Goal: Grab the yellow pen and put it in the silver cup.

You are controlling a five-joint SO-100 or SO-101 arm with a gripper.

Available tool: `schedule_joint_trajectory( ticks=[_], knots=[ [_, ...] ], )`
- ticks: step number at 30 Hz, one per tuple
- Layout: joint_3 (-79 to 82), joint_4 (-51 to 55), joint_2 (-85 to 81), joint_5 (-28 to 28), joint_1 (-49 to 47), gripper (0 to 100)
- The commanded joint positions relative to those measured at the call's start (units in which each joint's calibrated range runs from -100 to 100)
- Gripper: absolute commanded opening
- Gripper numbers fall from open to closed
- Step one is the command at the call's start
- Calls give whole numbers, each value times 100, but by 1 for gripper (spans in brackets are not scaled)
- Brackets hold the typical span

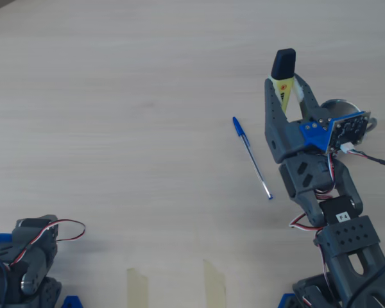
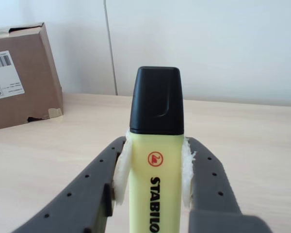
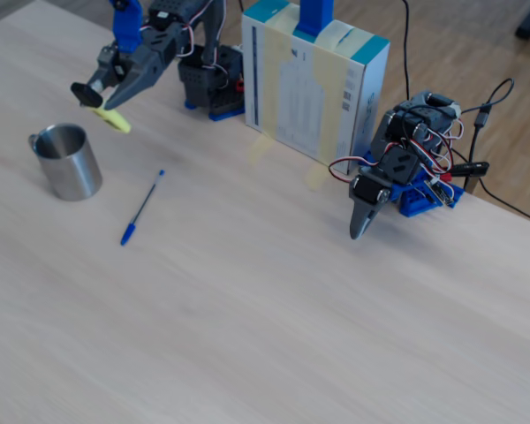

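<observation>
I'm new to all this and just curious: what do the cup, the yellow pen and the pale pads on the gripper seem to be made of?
Cup: looks like brushed steel, with a dull silvery sheen and soft reflections.
Yellow pen: looks like smooth matte plastic, with a slightly glossy black cap.
Pads on the gripper: probably foam or a similar soft padding; the edges look ragged and fuzzy.

This looks like an office or a hobby robotics desk. The pale wooden table (image 3: 247, 309) carries a second folded arm (image 3: 397, 168) with loose wires, a blue ballpoint pen (image 3: 141, 208) and a printed carton (image 3: 314, 84). A cardboard box (image 2: 19, 77) with a shipping label stands by a plain white wall (image 2: 208, 43).
</observation>
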Motion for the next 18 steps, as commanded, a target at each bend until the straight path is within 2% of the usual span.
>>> schedule_joint_trajectory(
  ticks=[1,18],
  knots=[
    [-78,-138,-177,6,216,2],
    [-69,-121,-177,6,1254,2]
  ],
)
